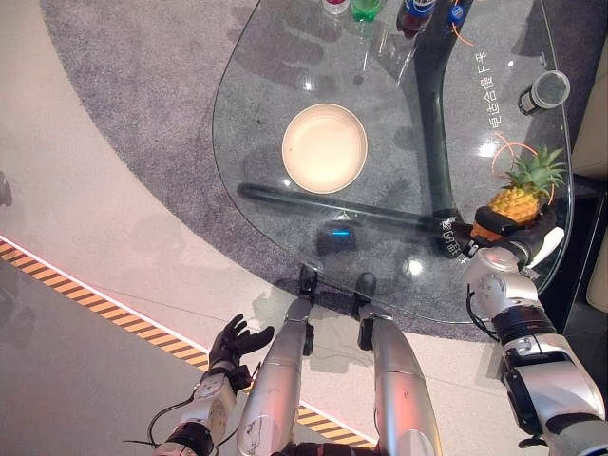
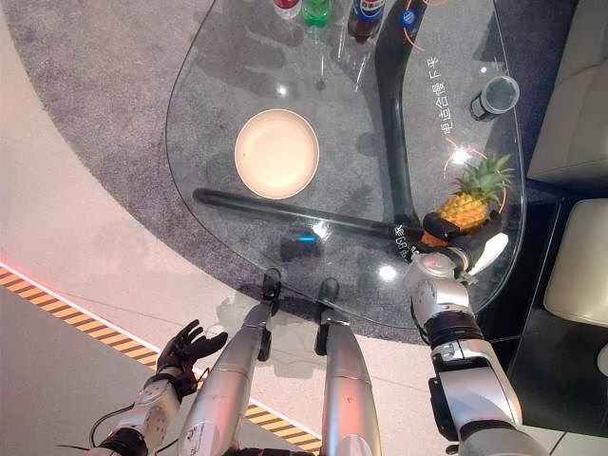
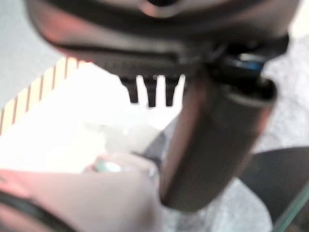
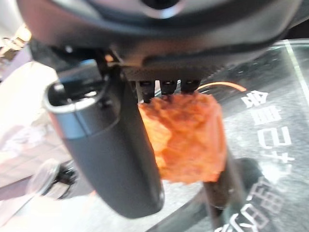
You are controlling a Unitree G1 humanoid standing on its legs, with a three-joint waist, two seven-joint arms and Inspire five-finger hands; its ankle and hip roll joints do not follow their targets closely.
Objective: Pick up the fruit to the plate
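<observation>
My right hand (image 1: 508,239) curls around the orange-yellow pineapple with a green crown (image 1: 518,198) at four o'clock on the glass table (image 1: 285,228); the cream round plate (image 1: 325,147) sits centrally. My left hand (image 1: 233,344) hangs spread.

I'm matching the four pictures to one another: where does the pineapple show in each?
Left eye view: pineapple at the right edge of the glass table, right hand at its base.
Right eye view: far right, same table edge.
Right wrist view: orange body, centre, past the thumb.
Left wrist view: not in it.
Shared landmark: the cream plate at mid-table.
</observation>
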